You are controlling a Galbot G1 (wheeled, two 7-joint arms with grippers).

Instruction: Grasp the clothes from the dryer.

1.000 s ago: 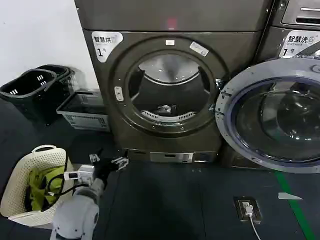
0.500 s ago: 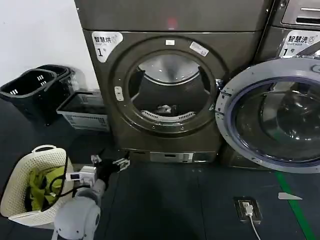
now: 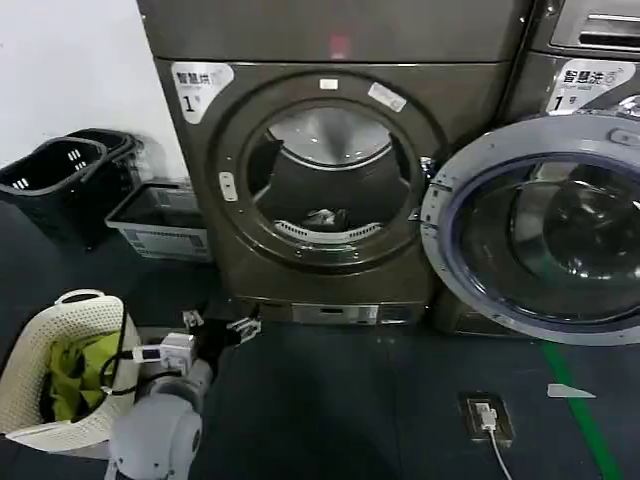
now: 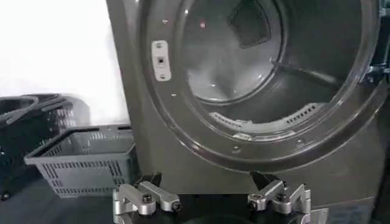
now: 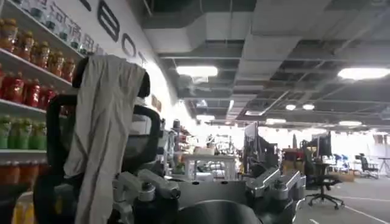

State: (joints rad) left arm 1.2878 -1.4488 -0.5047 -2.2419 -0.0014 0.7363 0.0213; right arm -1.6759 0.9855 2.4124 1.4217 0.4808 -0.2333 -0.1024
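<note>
The dryer stands dead centre in the head view, its round port wide open and its door swung out toward three o'clock. Down at the six o'clock lip of the drum sit the clothes — a small dark-and-pale bundle resting on the perforated steel, well inside the mouth. Nothing is touching them.

Low at seven o'clock in the head view, the left gripper hangs above the dark floor, in front of the machine's base and below the port. Its fingers are spread apart, nothing between them. From the left wrist view the same two fingers frame the bottom of the port, with the steel drum gleaming beyond and well apart from the tips.

The white "1" sticker sits at eleven o'clock on the machine's face. At nine o'clock, against the wall, stand the black baskets, and just beside them a grey basket. At eight o'clock, next to the left arm, the white basket holds a yellow-green cloth.

The right gripper shows in its own wrist view — fingers apart, gripping nothing, facing a big room with ceiling lights, with a chair draped in pale fabric just beside it.
</note>
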